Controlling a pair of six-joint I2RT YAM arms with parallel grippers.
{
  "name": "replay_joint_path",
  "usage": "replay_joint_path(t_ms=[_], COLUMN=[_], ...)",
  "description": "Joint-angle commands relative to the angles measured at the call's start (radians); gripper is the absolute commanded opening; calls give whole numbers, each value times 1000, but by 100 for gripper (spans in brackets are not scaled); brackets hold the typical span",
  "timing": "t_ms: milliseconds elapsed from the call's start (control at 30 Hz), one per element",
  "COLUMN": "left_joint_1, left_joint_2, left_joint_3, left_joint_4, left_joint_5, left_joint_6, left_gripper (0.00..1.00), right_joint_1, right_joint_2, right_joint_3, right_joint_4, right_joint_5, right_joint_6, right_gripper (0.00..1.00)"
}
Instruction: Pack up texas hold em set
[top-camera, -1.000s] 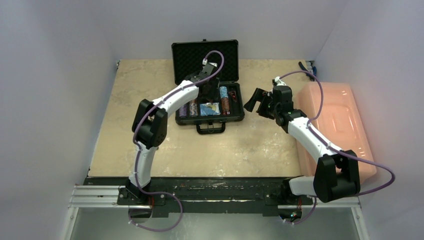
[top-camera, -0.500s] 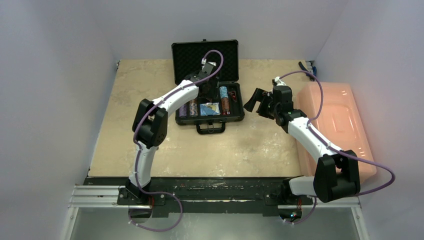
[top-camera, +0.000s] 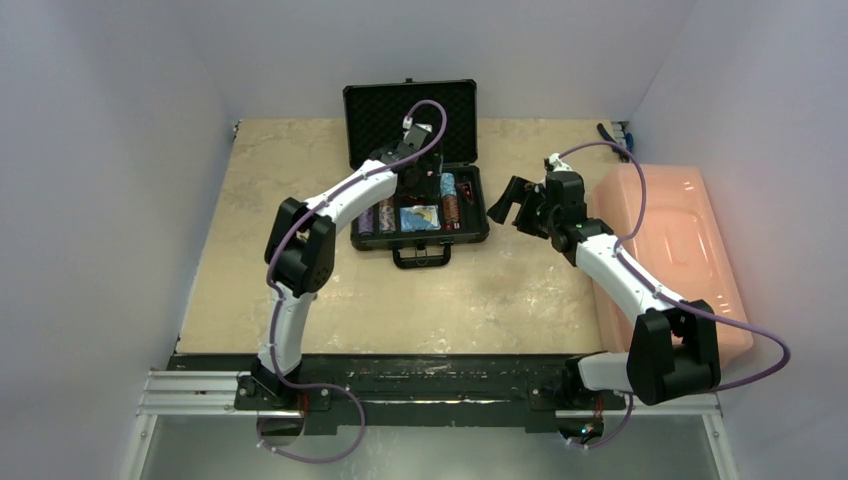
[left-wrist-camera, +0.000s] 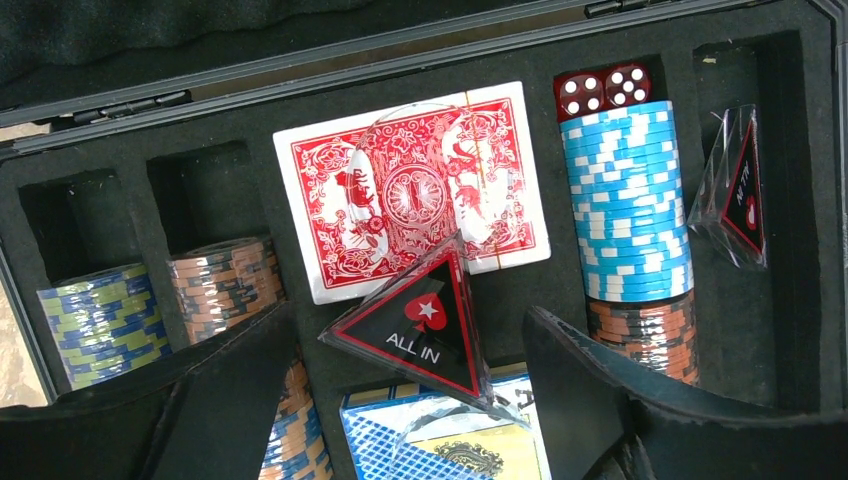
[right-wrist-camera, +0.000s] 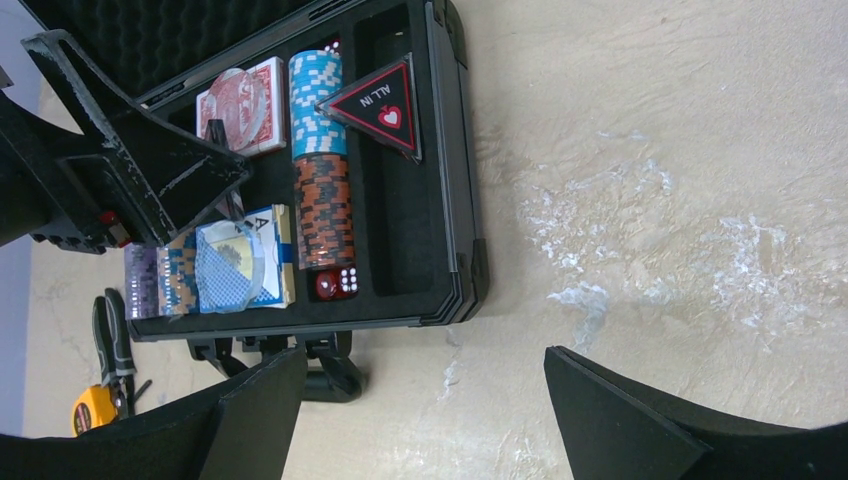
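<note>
Bench (top-camera: 300, 250) carries the open black briefcase (top-camera: 465, 236) at centre, with its handle (top-camera: 421, 258) facing the arm bases.

Contents of the foam tray, front to back:
- The blue card deck (left-wrist-camera: 440, 445) lies in the middle slot of the nearest row.
- A green-and-blue chip stack (left-wrist-camera: 100, 325) and an orange chip stack (left-wrist-camera: 220, 285) lie in the two left slots.
- A clear triangular "ALL IN" marker (left-wrist-camera: 420, 325) rests tilted across the blue card deck and the red card deck (left-wrist-camera: 400, 180) behind it.
- Right of the decks, one long slot holds a brown chip stack (left-wrist-camera: 645, 335) end to end with a light-blue chip stack (left-wrist-camera: 625, 200). Two red dice (left-wrist-camera: 600, 90) sit at the far end of that slot.
- A second marker (left-wrist-camera: 745, 190) stands in the rightmost slot.

The lid (top-camera: 410, 110) stands upright at the far edge. A pink bin (top-camera: 670, 240) sits at the right side of the bench; its contents cannot be told.

The left arm reaches over the tray with the left end effector (left-wrist-camera: 408, 315) pointing down. Its fingers are spread either side of the tilted marker and do not touch it. The right end effector (right-wrist-camera: 424, 352) hovers just right of the briefcase, fingers spread wide and holding nothing.
</note>
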Motion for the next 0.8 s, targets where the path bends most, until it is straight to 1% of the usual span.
replay_joint_path(t_ms=[0,233,500,633,767], left_joint_1=[8,8,5,6,6], left_joint_2=[-47,-153,-396,-559,-703], left_joint_3=[3,-47,-251,-361,-467], left_joint_4=[28,18,29,-5,-50], left_joint_5=[-15,-9,-17,-95,-166], left_joint_6=[-10,-5,15,7,18], left_gripper=[84,86,92,100,100], right_joint_1=[3,3,3,2,3], right_joint_2=[-10,-29,-57,-77,-112], right_joint_3=[-8,-7,-7,-8,-12], right_joint_4=[37,31,26,28,35], right_joint_5=[-18,-8,10,14,18], right_joint_6=[-21,-26,-41,-50,-46], right_gripper=[94,94,94,96,99])
